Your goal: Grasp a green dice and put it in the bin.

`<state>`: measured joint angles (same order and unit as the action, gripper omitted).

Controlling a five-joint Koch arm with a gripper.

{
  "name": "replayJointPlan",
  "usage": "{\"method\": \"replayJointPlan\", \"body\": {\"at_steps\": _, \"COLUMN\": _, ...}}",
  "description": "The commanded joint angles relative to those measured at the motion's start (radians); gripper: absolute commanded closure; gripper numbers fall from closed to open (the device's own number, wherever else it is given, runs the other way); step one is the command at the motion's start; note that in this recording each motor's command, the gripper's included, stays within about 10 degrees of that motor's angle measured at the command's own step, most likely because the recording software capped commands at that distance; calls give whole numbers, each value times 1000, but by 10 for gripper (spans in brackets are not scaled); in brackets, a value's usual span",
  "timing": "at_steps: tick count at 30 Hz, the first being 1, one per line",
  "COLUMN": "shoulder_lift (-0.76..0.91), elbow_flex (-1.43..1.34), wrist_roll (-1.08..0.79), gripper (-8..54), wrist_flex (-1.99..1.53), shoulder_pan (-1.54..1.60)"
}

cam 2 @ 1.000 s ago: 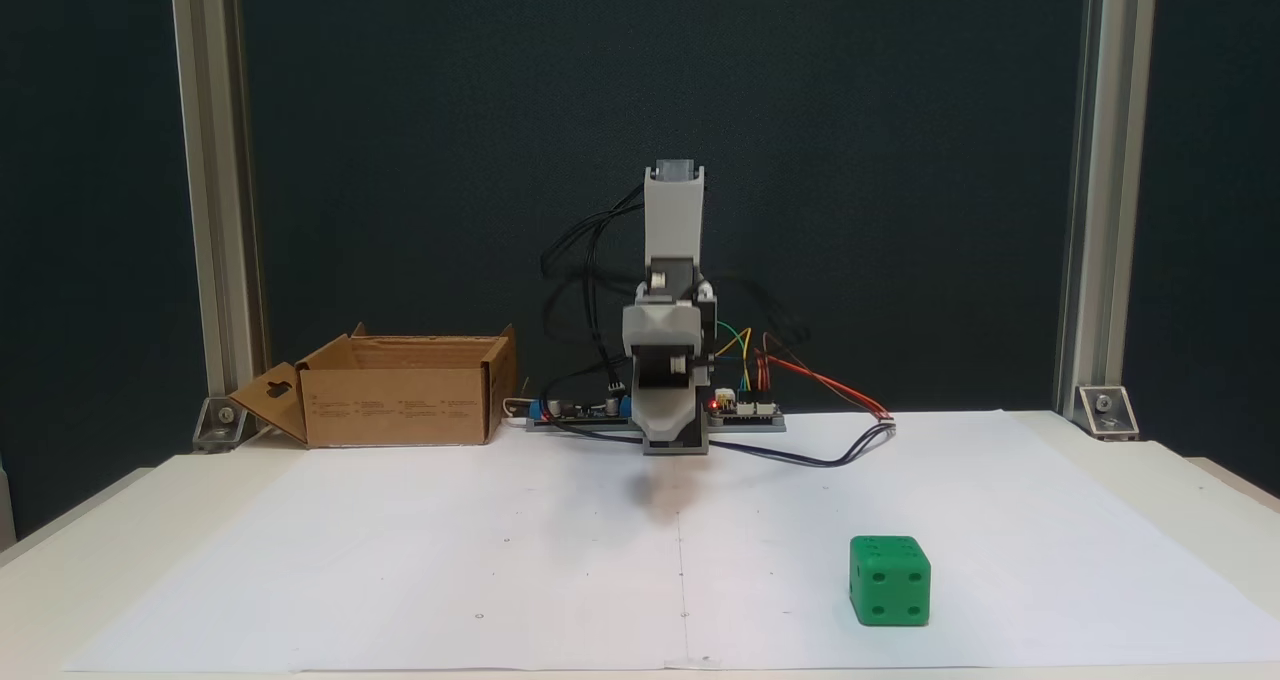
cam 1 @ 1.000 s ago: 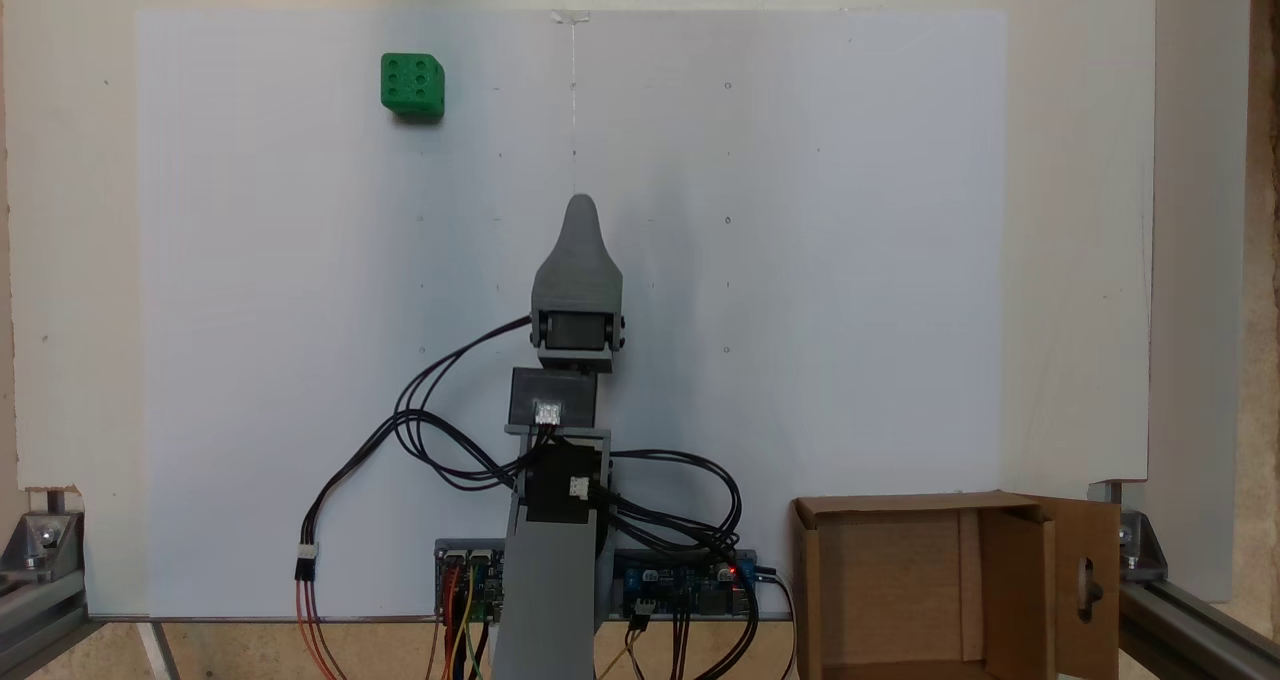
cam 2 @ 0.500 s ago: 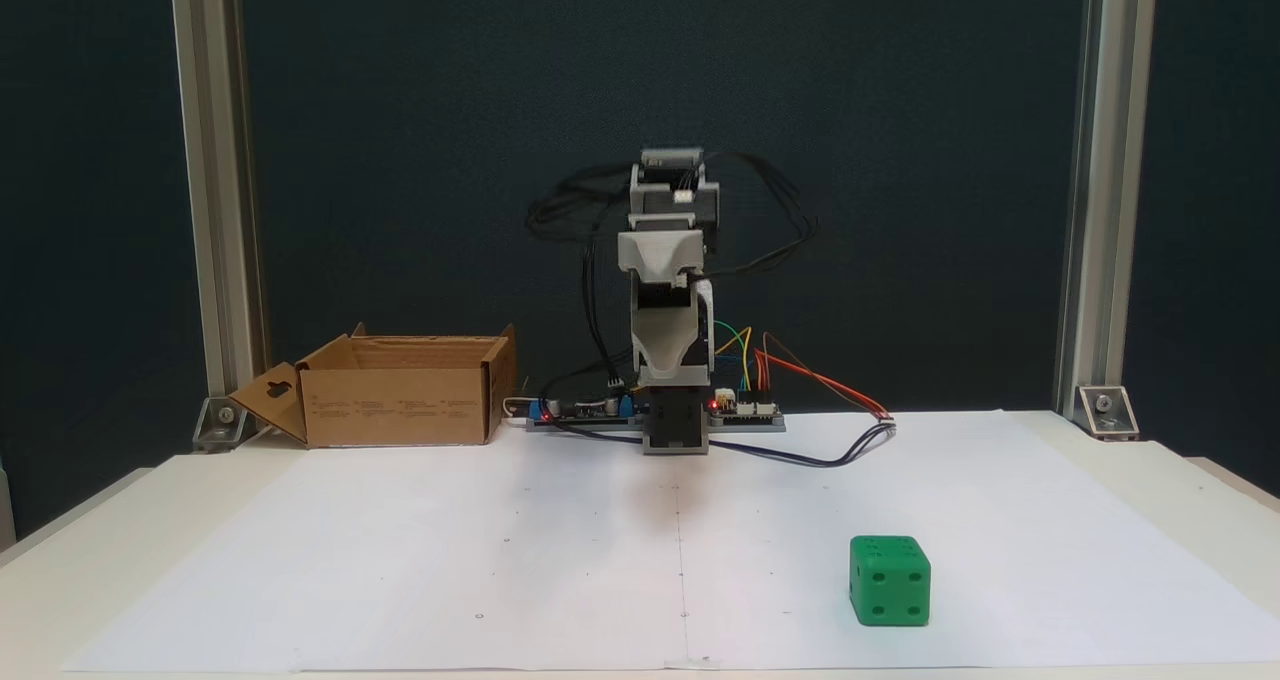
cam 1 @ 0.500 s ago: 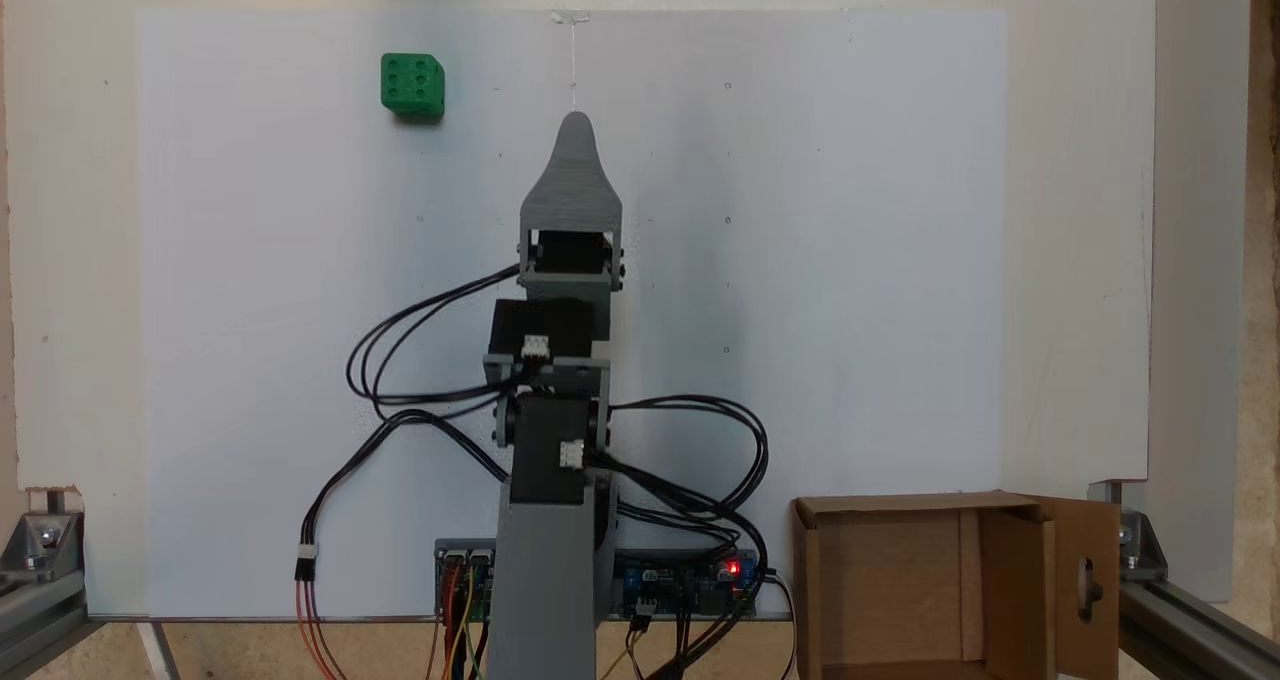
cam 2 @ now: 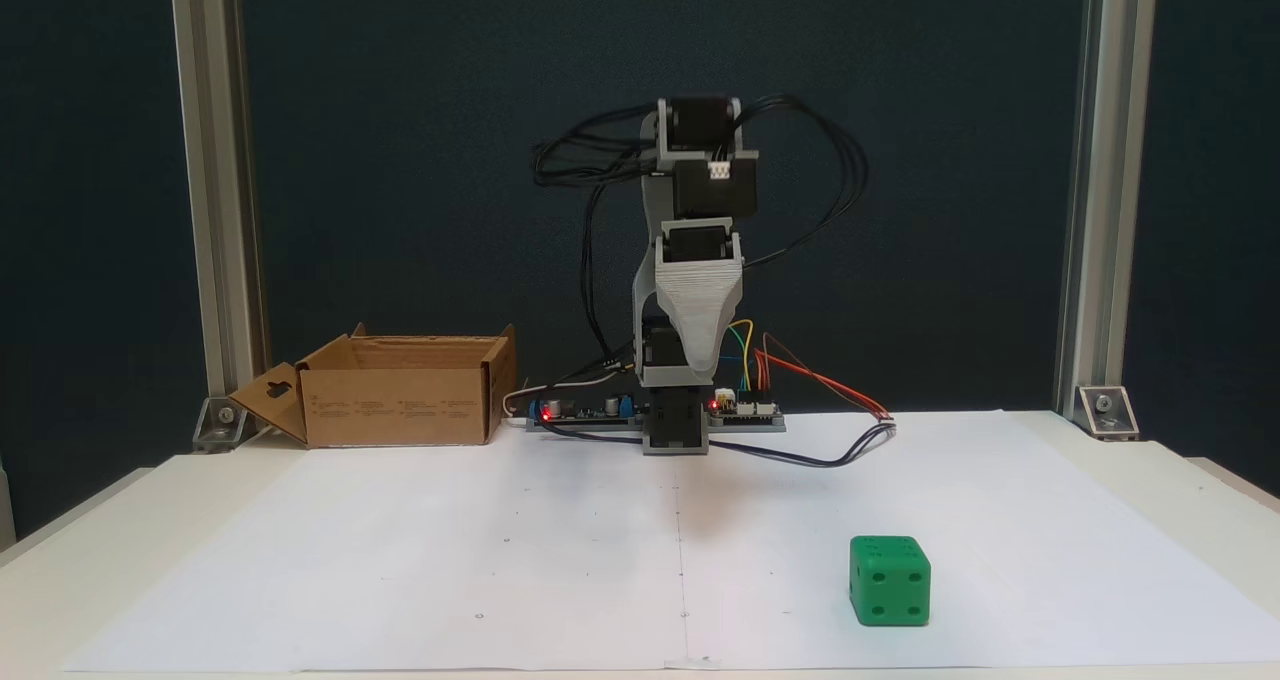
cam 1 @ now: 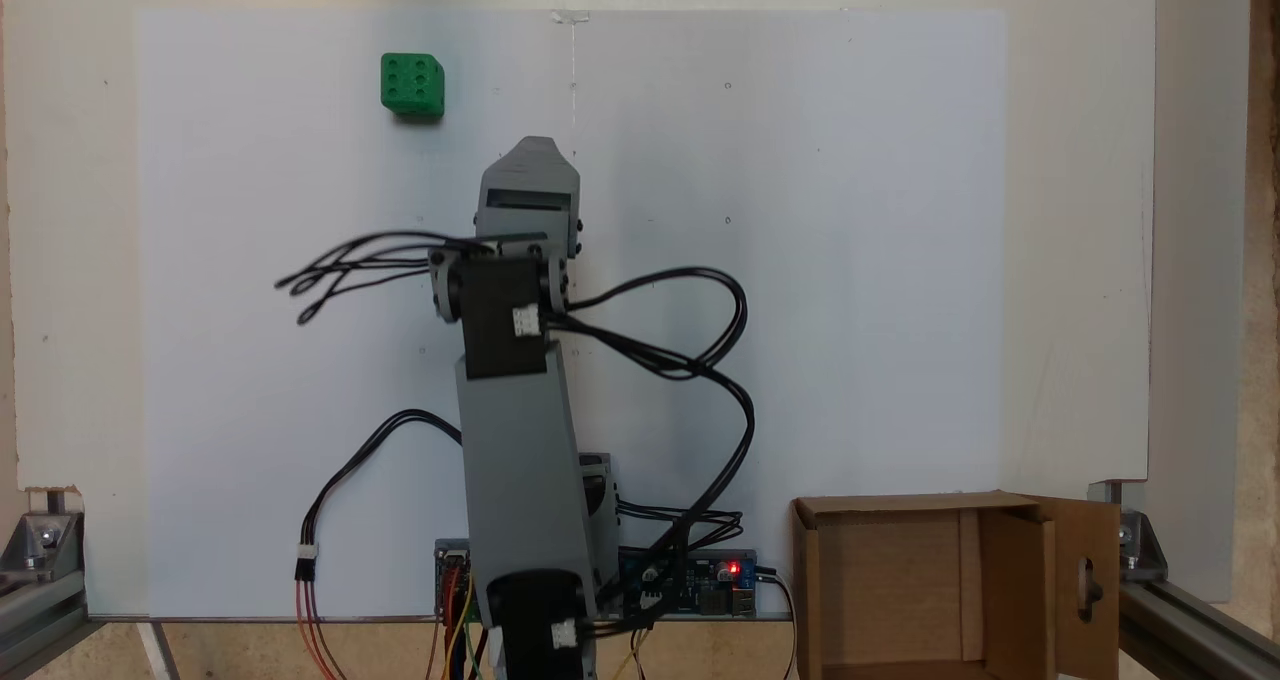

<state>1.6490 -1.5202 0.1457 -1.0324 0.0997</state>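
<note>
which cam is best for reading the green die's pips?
The fixed view from the table's front edge: the green die sits near that camera, its four-pip side clear and its top visible edge-on. The fixed view from above shows the die smaller, six pips up.

Bright green dice, brown cardboard bin, white paper sheet, grey arm.
</note>
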Motion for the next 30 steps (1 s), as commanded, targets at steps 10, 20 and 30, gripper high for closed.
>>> {"method": "replayJointPlan", "body": {"at_steps": 10, "shoulder_lift": -190, "elbow_flex": 408, "wrist_roll": 153, "gripper": 22, "wrist_flex": -284, "shoulder_pan": 87}}
{"method": "replayJointPlan", "body": {"at_steps": 20, "shoulder_lift": -353, "elbow_flex": 732, "wrist_roll": 245, "gripper": 21, "wrist_flex": -337, "shoulder_pan": 224}}
{"method": "replayJointPlan", "body": {"at_steps": 30, "shoulder_lift": -574, "elbow_flex": 1037, "wrist_roll": 276, "gripper": 16, "wrist_flex": -483, "shoulder_pan": 264}}
